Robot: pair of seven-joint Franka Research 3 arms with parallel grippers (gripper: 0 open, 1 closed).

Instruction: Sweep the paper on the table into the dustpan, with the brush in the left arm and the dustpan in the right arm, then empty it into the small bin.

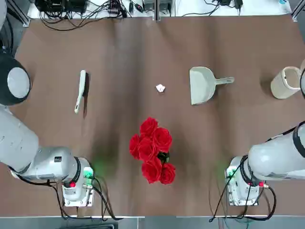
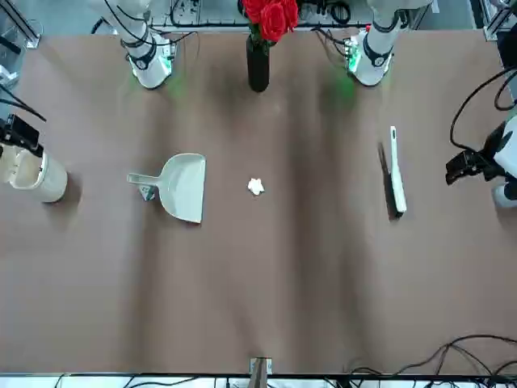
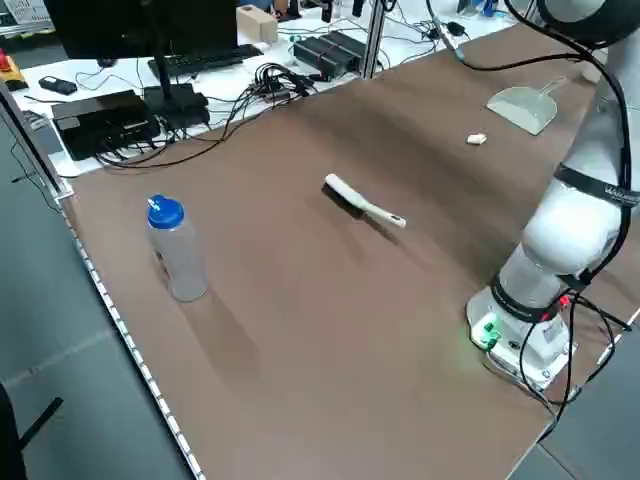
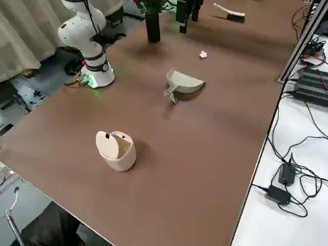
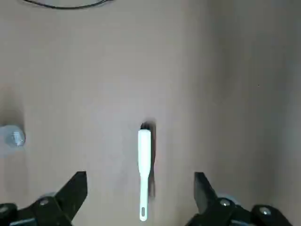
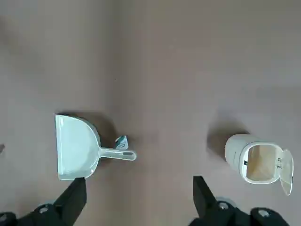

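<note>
So the paper (image 1: 160,88) is sitting on the worktop (image 1: 119,200) between the brush (image 1: 80,91) and the dustpan (image 1: 202,86), pretty close to the dustpan's wide edge. The bin (image 4: 118,152) has its lid open, out past the dustpan's handle. Left gripper (image 5: 141,197) is above the worktop near the brush, right gripper (image 6: 140,200) near the dustpan and bin, both with fingers wide apart, holding nothing. Roses (image 1: 151,150) are between the arms.

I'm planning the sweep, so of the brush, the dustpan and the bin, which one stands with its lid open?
The small bin, the cup-like one; the brush and dustpan have no lid.
</note>
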